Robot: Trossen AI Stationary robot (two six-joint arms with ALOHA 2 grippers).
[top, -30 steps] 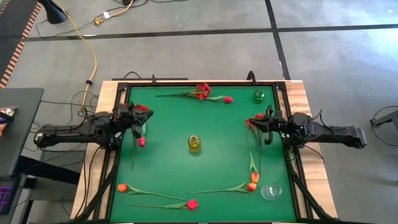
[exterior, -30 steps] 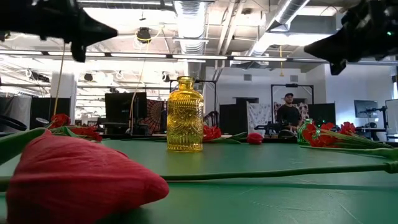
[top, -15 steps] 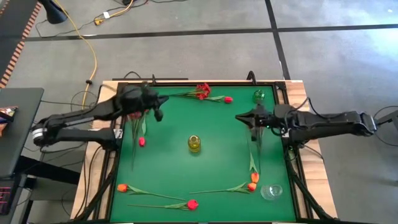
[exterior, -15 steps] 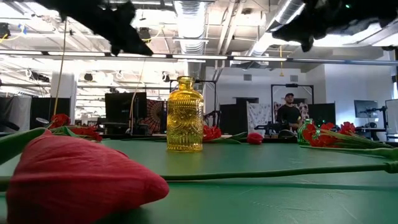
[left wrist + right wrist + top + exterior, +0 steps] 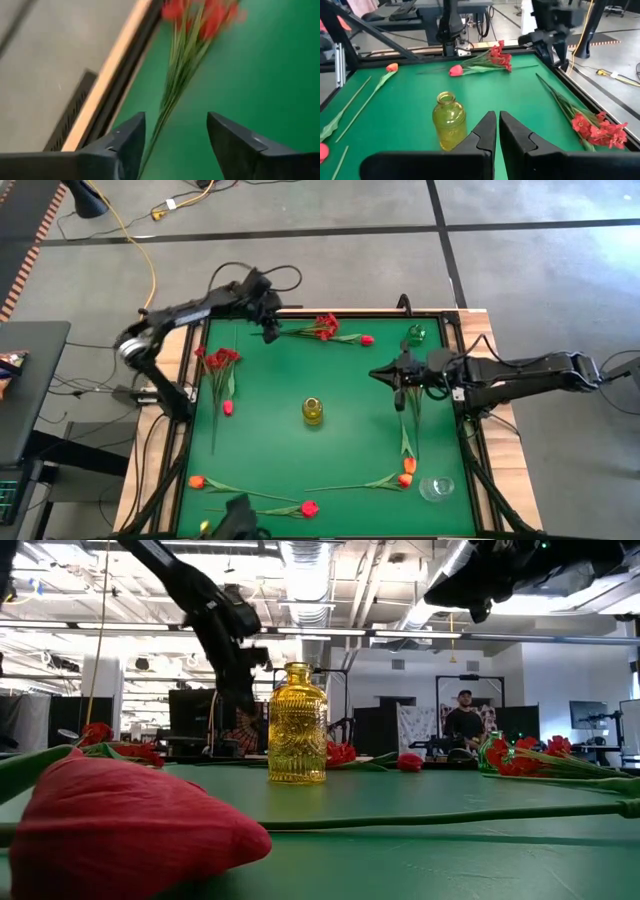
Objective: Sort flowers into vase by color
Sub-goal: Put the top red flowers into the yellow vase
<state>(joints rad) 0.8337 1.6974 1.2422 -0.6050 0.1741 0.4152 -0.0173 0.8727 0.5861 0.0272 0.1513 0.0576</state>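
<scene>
A bushy red sprig (image 5: 322, 327) lies along the far edge, its thin stem end (image 5: 167, 107) well below the fingers of my open left gripper (image 5: 270, 330) (image 5: 176, 120), which points down over it. The fingers do not touch the stem. My right gripper (image 5: 376, 373) (image 5: 497, 131) is shut on nothing. It hovers right of the yellow vase (image 5: 313, 411) (image 5: 449, 120) and points toward it. Another red sprig (image 5: 217, 361) lies at the left. Orange buds (image 5: 406, 472) and red-pink buds (image 5: 309, 507) lie near the front.
A green vase (image 5: 416, 334) stands at the far right corner and a clear glass vase (image 5: 437, 487) at the near right. A red-pink bud (image 5: 367, 340) lies by the far sprig. A long stem (image 5: 405, 425) lies under my right arm. Black rails (image 5: 190, 420) frame the green mat.
My left gripper has swung from the table's left edge to the far edge, tipping downward over the far sprig's stem end. My right gripper has moved from the right edge toward the table's middle and risen a little. No flower has moved.
</scene>
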